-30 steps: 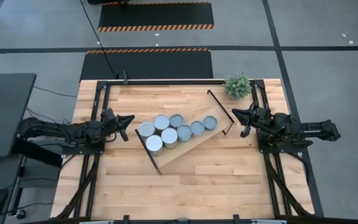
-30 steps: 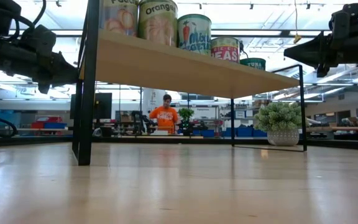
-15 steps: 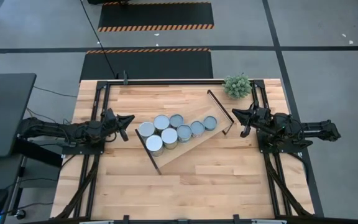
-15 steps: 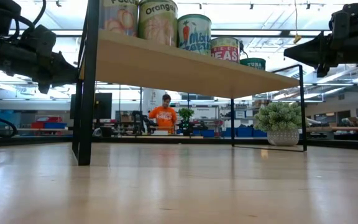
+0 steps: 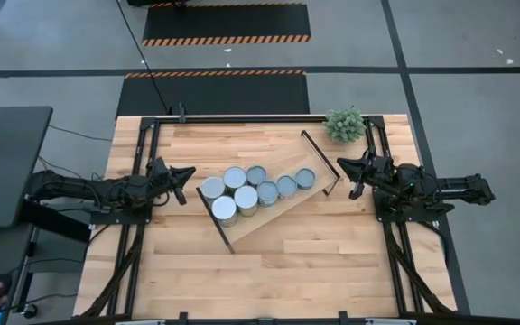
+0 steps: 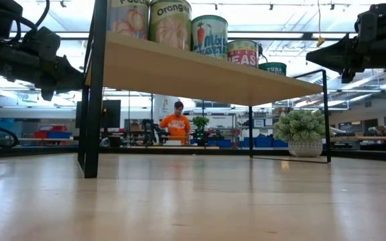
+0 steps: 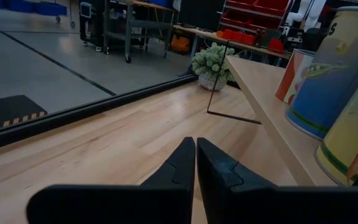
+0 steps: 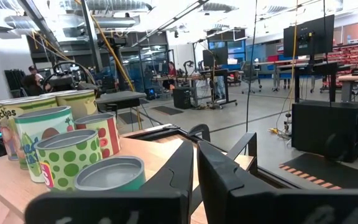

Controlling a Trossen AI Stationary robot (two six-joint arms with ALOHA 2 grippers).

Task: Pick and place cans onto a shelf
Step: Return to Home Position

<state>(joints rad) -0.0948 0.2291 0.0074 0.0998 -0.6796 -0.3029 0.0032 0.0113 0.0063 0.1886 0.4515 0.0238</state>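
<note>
Compared with half a second before, nothing on the table has changed. All eight cans (image 5: 246, 197) stand together on the shelf (image 5: 273, 219). The left gripper (image 5: 189, 171) and the right gripper (image 5: 340, 164) hover beside the shelf's two ends, both fully closed and empty.

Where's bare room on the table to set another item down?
Widest: bare tabletop between the shelf and the table edge opposite the plant. A narrower strip lies between shelf and plant-side rail. Crowded: eight cans cluster on the shelf; left gripper and right gripper sit at its ends.
</note>
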